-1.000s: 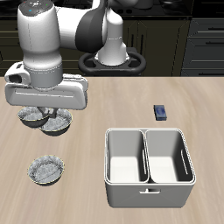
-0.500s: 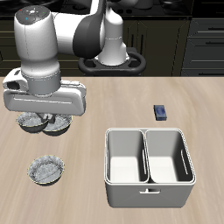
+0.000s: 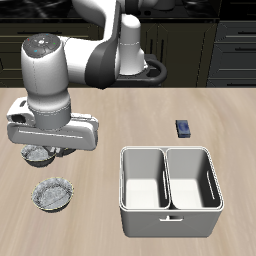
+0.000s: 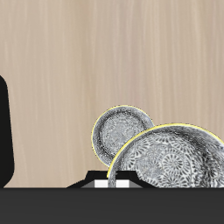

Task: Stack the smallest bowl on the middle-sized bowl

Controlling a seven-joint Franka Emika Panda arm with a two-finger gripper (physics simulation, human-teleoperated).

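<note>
Pale wood-grain table (image 3: 120, 105) with dark kitchen cabinets behind it.

**Tool.** The gripper (image 3: 48, 150) hangs low over the table, above the bowl area. The arm's fingertips show just below its white hand casing in the exterior view, and they barely show in the wrist view. Judged from both views, it is clenched on the rim of the smallest bowl (image 3: 36, 154). That bowl sits directly under the hand and looks large in the wrist view because it is close to the lens.

**Task items.** The middle-sized bowl (image 3: 53, 193) stands alone on the table, nearer the front edge than the gripper and apart from the carried bowl.

**Other items.** A white two-compartment bin (image 3: 170, 215) and a small blue block (image 3: 184, 127) lie well apart from the work.

**Step in hand.** This is the carry towards the target, and the stack is not yet made. The next move calls for bringing the held bowl over the centre of the middle-sized bowl, lowering it and letting go. The bowl appears to be held at one edge, so its offset from the fingers must be allowed for.

**Views compared.**
- **Wrist view:** it shows the held bowl (image 4: 171, 162) overlapping the target (image 4: 118, 129), so the two are not yet concentric.
- **Exterior view:** only this view shows the table gap between them, plus the bin and the block.
</note>
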